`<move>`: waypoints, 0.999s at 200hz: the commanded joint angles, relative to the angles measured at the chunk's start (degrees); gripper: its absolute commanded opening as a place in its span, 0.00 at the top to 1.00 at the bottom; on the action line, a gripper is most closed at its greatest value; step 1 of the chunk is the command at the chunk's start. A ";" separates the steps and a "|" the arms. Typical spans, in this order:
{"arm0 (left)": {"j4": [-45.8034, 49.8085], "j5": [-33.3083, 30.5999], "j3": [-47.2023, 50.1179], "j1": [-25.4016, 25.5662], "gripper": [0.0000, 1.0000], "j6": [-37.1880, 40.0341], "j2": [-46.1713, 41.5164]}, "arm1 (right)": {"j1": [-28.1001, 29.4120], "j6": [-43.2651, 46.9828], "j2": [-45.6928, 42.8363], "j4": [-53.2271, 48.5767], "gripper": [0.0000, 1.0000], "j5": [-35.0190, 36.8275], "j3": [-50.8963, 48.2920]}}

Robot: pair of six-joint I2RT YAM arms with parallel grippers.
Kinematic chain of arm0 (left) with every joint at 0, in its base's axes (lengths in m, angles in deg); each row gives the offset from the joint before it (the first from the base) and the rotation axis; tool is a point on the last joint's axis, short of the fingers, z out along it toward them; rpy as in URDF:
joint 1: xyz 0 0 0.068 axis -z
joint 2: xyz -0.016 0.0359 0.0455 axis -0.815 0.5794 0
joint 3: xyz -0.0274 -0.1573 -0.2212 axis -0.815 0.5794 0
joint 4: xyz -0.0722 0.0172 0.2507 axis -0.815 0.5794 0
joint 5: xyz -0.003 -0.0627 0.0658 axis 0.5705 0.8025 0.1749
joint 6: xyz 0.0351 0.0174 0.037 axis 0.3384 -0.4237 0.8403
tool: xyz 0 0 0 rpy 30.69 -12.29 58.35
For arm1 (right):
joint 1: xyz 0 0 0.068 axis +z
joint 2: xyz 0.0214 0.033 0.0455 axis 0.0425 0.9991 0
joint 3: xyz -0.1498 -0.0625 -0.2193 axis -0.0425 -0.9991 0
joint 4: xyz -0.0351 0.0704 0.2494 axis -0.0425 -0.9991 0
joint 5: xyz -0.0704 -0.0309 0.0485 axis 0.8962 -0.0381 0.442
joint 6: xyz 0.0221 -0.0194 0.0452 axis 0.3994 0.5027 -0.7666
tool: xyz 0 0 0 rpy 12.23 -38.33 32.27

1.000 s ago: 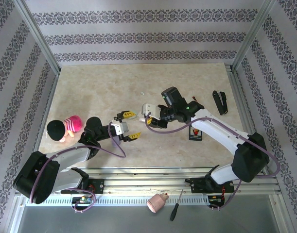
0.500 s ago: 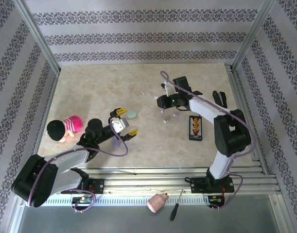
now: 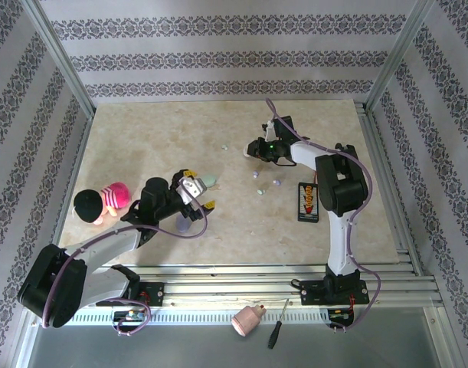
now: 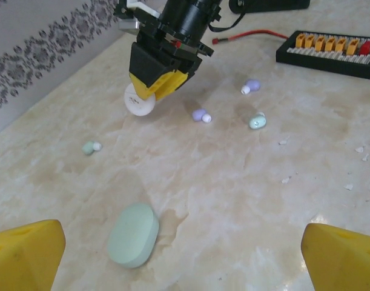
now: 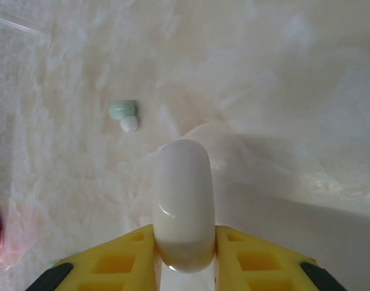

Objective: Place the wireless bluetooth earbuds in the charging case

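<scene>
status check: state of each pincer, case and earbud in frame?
left pincer: open, empty.
right pincer: shut on the white pebble-shaped plastic case.
white pebble-shaped plastic case: lid closed, held on edge.
mint green pebble-shaped plastic case: lid closed, flat on the marble-pattern table, not gripped.
two mint green plastic earbuds: loose on the table.
two lilac plastic earbuds: loose on the table.

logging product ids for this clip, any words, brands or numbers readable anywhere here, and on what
No text can be read in these pictures.
white case, held in the right gripper: a tiny dark mark on its face, too small to read.
black connector board: no legible print.
mint case: plain, no marking visible.
</scene>
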 commanded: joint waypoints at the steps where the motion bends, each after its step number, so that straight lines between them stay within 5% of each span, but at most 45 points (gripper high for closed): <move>1: 11.03 -0.42 -3.66 0.65 0.01 0.04 1.36 | -0.90 -1.22 1.33 -0.01 0.73 1.58 2.65; 43: 19.58 -4.09 -10.48 0.44 0.01 -2.16 6.24 | -2.16 -0.46 -0.19 -0.12 0.51 4.04 1.05; 86: 29.53 -4.38 -18.37 -2.58 0.01 1.04 12.17 | -2.22 7.01 -12.49 0.94 0.24 10.43 -8.20; 135: 39.42 2.40 -29.67 -6.01 0.02 8.86 23.52 | -1.66 11.64 -26.99 3.77 0.22 9.70 -21.28; 200: 52.52 0.57 -45.73 -6.03 0.17 15.94 39.23 | -1.62 15.40 -36.37 2.36 0.22 10.05 -28.60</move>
